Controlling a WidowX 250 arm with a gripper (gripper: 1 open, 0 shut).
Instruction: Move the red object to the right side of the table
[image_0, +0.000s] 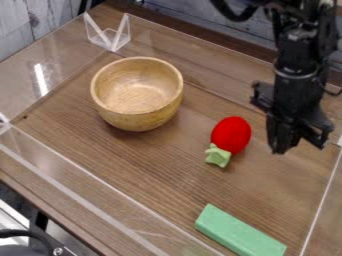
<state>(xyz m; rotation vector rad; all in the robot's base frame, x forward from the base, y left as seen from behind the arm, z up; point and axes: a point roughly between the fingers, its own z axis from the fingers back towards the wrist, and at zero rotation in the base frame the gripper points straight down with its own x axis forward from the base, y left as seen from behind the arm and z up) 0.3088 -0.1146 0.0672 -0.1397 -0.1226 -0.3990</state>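
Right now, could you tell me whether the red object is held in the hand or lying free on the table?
Lying free. The red object rests on the table, its green cap toward the camera, and the shut hand hangs beside it.
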